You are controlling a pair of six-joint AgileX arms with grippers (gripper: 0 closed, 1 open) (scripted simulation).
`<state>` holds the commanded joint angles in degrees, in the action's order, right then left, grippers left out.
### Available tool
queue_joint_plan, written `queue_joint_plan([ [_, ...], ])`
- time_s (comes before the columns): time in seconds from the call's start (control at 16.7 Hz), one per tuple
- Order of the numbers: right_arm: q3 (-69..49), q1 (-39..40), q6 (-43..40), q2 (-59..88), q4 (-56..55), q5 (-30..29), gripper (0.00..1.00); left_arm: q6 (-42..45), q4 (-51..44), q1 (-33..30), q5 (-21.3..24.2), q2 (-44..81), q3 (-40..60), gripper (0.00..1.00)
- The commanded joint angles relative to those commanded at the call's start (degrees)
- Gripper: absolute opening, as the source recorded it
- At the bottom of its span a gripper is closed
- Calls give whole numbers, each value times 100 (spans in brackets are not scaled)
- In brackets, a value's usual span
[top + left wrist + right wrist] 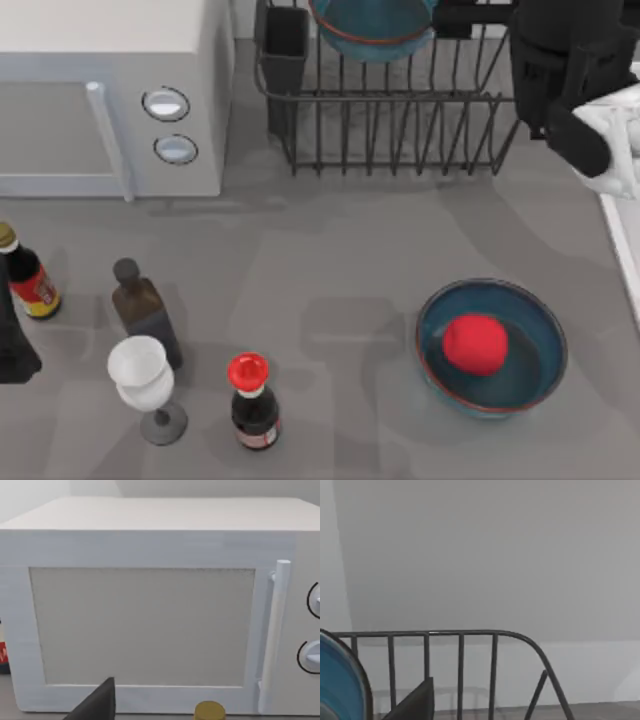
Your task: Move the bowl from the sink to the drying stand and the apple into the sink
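A teal-blue bowl (372,28) with a reddish rim rests in the dark wire drying stand (390,130) at the back; its blue side (337,682) shows in front of the stand's bars (461,670) in the right wrist view. My right gripper (582,140) hovers at the stand's right end, apart from that bowl. A second, like bowl (530,350) sits on the table at front right with the red apple (475,343) inside it. The sink (622,240) shows as a pale rim at the right edge. My left gripper (15,350) stays parked at the far left.
A white microwave (110,90) fills the back left, and the left wrist view faces its door (142,625). Near the front left stand a red-labelled bottle (30,285), a dark bottle (145,310), a white goblet (145,385) and a red-capped bottle (252,405).
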<state>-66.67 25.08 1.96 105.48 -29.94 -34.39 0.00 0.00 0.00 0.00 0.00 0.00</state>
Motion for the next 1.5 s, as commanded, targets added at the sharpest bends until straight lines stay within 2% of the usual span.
queue_joint_plan([
  [0.42, 2563, -1611, -17, -3498, 2168, 1495, 100, 0, 0, 0, 0, 0, 0, 100],
  [0.78, 4156, -1860, -242, -6212, 2908, 2674, 100, 0, 0, 0, 0, 0, 0, 100],
  [1.2, 5871, -2287, -237, -9513, 3128, 3344, 100, 0, 0, 0, 0, 0, 0, 100],
  [1.5, 6637, -2490, -200, -10516, 3002, 3447, 100, 0, 0, 0, 0, 0, 0, 100],
])
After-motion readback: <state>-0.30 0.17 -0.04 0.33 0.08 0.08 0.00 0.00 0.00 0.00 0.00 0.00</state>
